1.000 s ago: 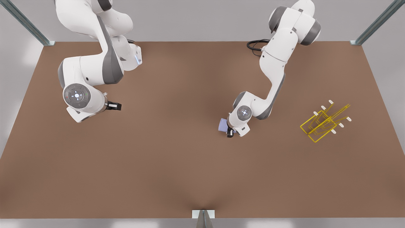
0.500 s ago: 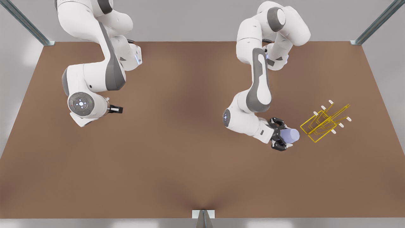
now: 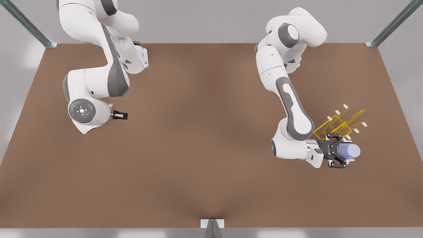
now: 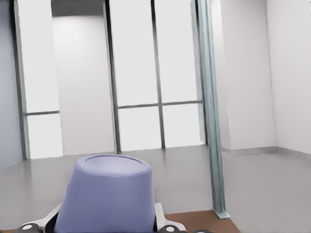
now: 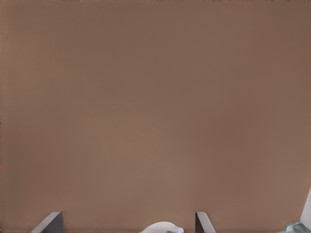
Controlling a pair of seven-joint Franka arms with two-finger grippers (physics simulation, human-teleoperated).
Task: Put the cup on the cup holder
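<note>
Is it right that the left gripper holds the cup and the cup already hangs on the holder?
Not quite. The left gripper does hold the cup, but the front view shows the cup beside the holder, not yet hanging on it.

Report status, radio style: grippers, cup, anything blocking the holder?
Left gripper shut on the cup, held upside down beside the cup holder. Right gripper open, waiting over the table. Nothing blocking.

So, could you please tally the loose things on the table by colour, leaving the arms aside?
Lavender-blue: 1, the cup, held upside down in the left gripper beside the rack.
Yellow: 1, the cup holder, a wire rack with white-tipped prongs.
Total: 2.
The right gripper waits open over bare table.
</note>
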